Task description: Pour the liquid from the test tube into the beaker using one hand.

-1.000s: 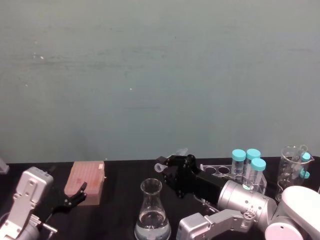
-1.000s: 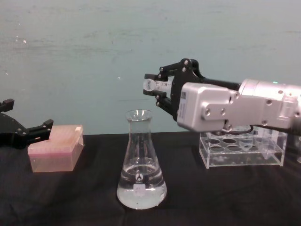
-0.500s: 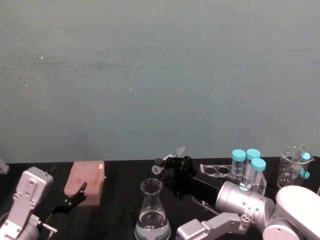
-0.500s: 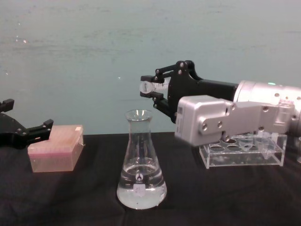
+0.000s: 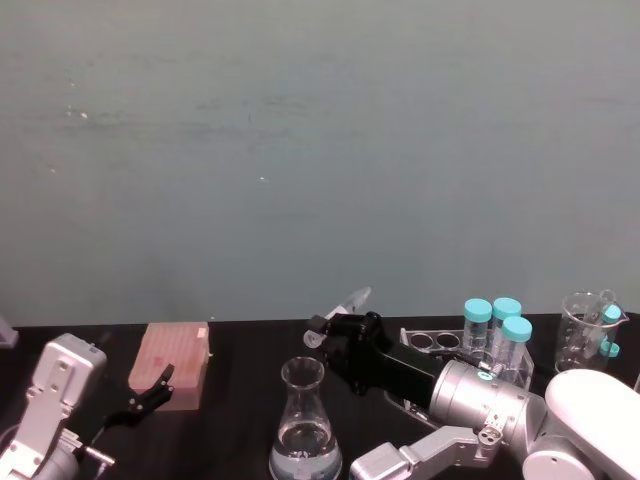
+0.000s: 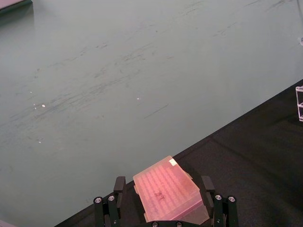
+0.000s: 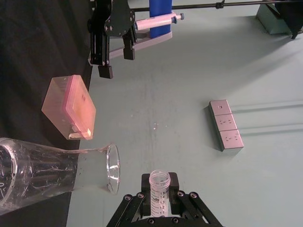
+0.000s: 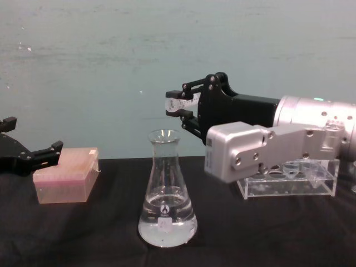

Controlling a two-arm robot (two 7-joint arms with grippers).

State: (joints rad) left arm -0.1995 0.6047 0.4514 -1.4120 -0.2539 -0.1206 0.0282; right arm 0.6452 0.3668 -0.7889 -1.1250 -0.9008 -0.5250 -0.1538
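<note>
Centrally, we see the right gripper point(image 8: 185, 105) raised over the table point(image 8: 89, 236), its fingers closed on the test tube point(image 8: 178, 103). We find the tube tilted, pointed tip up and far, open mouth facing left, just above and right of the mouth of the beaker point(image 8: 167, 189). Clear liquid point(image 8: 167, 229) lies in the beaker's wide base. We cannot tell whether any is in the tube. At left, the left gripper point(image 5: 152, 388) hangs with fingers open, near a pink box point(image 8: 65, 175).

your counter point(image 8: 83, 233) wears matt black cloth; the beaker point(image 8: 167, 183) is glossy clear glass, the test tube point(image 7: 159, 189) clear smooth plastic, the box point(image 8: 65, 178) frosted pink plastic, the rack point(image 8: 300, 186) glossy clear plastic.
</note>
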